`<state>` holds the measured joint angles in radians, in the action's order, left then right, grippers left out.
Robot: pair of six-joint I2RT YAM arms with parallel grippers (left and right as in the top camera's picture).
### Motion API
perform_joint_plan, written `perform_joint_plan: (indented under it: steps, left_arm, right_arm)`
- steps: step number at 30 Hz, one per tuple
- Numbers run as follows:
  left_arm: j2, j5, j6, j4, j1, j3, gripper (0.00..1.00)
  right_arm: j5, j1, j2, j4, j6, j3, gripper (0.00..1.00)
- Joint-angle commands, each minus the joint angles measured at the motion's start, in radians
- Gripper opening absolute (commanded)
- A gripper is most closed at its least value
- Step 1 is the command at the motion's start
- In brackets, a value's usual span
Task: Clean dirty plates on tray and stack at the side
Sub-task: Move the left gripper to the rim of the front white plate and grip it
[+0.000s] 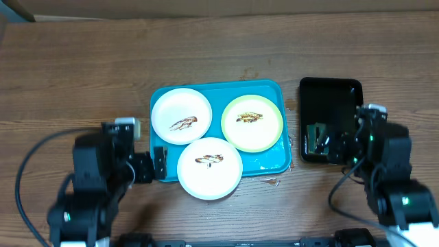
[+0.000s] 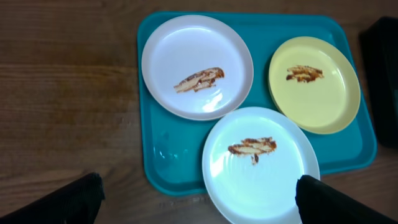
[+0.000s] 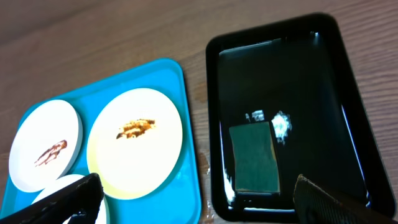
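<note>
On the blue tray (image 1: 274, 162) lie three sauce-smeared plates: one white plate (image 1: 181, 115) at back left, the yellow-green plate (image 1: 252, 123) at back right, and the front white plate (image 1: 209, 167) (it overhangs the near rim). The left gripper (image 1: 158, 163) and right gripper (image 1: 322, 142) hover wide open, holding nothing, the right above the black tray (image 1: 330, 92) where a green sponge (image 3: 255, 157) lies.
</note>
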<state>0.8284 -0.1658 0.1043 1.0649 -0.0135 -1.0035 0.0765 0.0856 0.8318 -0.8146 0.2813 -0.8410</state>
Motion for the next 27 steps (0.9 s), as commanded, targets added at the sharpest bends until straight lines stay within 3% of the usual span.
perform_joint_plan:
  steps: [1,9,19,27]
  left_arm:
    - [0.109,-0.046,-0.017,0.07,-0.007,-0.121,1.0]
    - [0.24,-0.09,-0.035,0.083,-0.008,-0.13,1.0]
    - [0.495,-0.006,-0.038,0.152,-0.11,-0.128,1.0]
    - [0.75,0.009,-0.032,0.17,-0.169,-0.128,0.84]
  right_arm:
    - [0.022,-0.003,0.078,-0.031,0.007,-0.088,1.0]
    - [0.014,-0.003,0.113,-0.047,-0.027,-0.104,1.0]
    - [-0.024,-0.003,0.16,-0.063,-0.025,-0.104,1.0]
    - [-0.042,-0.003,0.225,-0.075,-0.026,-0.104,0.97]
